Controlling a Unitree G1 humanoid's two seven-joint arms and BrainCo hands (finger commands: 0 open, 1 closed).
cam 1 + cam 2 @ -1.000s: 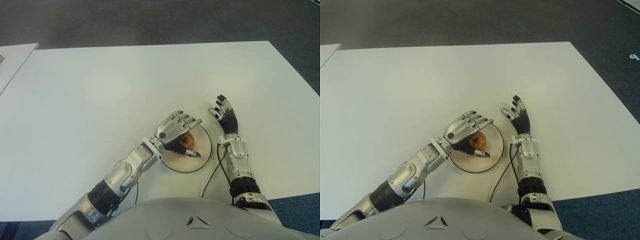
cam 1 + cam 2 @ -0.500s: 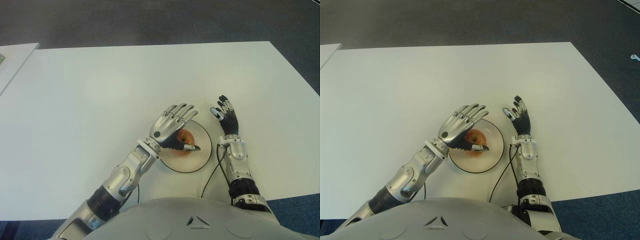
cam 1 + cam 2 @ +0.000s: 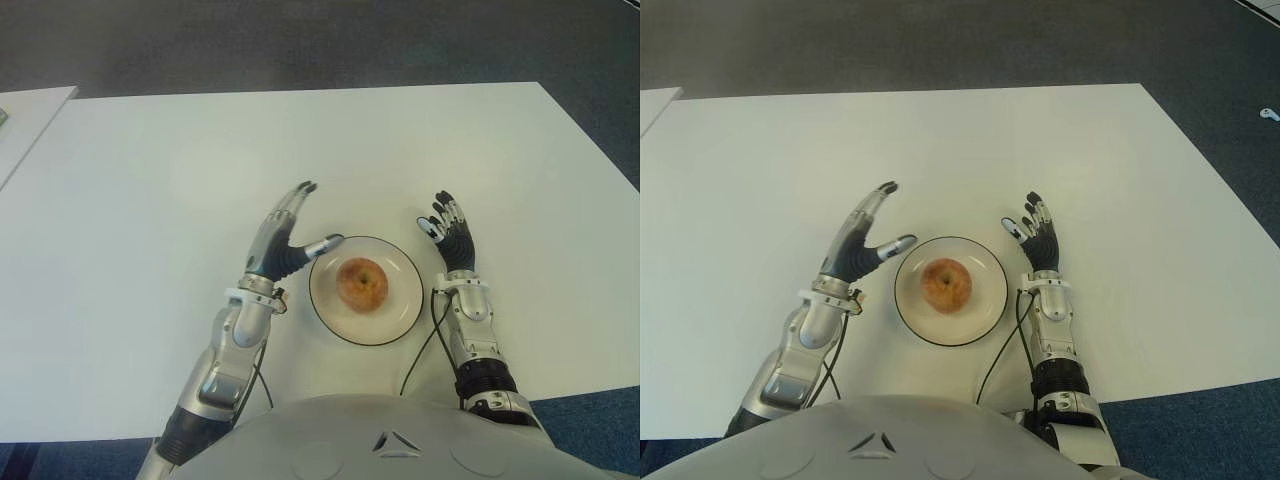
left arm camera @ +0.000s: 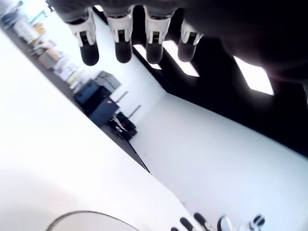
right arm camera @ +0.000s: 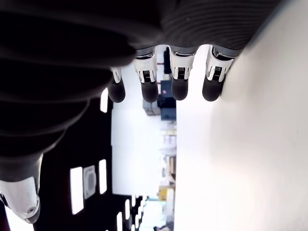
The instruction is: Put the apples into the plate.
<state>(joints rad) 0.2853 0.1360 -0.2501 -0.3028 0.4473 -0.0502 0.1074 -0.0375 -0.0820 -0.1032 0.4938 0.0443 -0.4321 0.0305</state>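
From the left eye, a white table (image 3: 150,200) fills most of the picture. Near the robot's body sits a round white plate (image 3: 405,300) with a dark rim. One red and yellow apple (image 3: 361,283) lies in the middle of the plate. The left hand (image 3: 278,245) is just to the left of the plate, with its fingers stretched out and its thumb pointing at the plate rim. It holds nothing. The right hand (image 3: 451,238) is just to the right of the plate, fingers straight and a bit apart, and it holds nothing too.

From the right eye, the scene looks the same, with the apple between the two hands.

From the left wrist, four fingertips (image 4: 122,45) hang straight with nothing in them, and a bit of the plate rim shows low down.

From the right wrist, the fingertips (image 5: 179,82) are straight too, close beside the white table, with nothing held
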